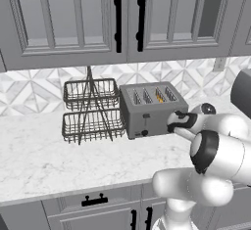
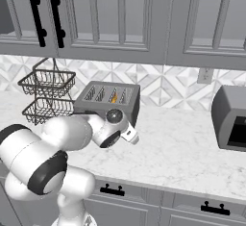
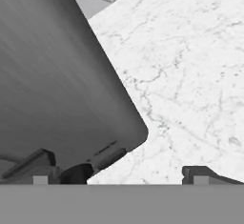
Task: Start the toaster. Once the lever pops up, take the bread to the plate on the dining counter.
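We see a kitchen: grey panelled wall cabinets (image 1: 73, 18) above the gripper (image 3: 116, 173), a marble-look counter (image 2: 182, 153) beneath it, a toaster (image 1: 149, 107) just ahead, tiled backsplash (image 2: 163, 83) behind.

The toaster (image 1: 152, 109) stood on the tabletop (image 1: 39, 155) against the back wall, with the wire rack (image 1: 90, 110) just beside it at nine o'clock. The bread (image 1: 160, 96) sat in one slot. The hand (image 3: 119, 173) was at the toaster's front, at its three-o'clock corner.
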Controlling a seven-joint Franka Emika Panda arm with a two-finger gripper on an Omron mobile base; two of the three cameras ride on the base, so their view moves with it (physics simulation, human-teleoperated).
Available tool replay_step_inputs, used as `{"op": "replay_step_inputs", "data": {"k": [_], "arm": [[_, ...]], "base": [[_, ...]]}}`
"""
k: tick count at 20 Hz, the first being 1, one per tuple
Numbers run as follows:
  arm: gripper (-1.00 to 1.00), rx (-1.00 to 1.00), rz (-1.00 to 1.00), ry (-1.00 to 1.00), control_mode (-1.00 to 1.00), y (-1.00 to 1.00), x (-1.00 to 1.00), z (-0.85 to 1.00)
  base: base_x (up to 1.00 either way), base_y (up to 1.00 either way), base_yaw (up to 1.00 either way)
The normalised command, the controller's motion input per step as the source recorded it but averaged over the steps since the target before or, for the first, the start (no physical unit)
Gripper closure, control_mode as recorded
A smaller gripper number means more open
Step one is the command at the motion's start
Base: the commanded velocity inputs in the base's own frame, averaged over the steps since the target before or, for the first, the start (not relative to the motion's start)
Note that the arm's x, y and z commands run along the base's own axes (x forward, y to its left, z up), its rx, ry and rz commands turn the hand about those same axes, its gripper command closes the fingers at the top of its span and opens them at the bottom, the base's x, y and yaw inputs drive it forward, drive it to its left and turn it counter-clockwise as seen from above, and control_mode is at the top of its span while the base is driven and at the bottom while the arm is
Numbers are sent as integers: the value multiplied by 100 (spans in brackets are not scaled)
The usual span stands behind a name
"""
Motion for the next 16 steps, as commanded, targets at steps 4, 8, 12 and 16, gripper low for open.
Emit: {"op": "replay_step_inputs", "data": {"k": [4, 8, 12, 16], "arm": [[-100, -9, 0, 0, -100, 0, -10, -98], [-100, 0, 0, 0, -100, 0, -10, -5], [-100, 1, 7, 0, -100, 0, -56, 97], [-100, -1, 11, 0, -100, 14, -35, 100]], "base": [[0, 0, 0], [0, 0, 0], [0, 0, 0], [0, 0, 0]]}}
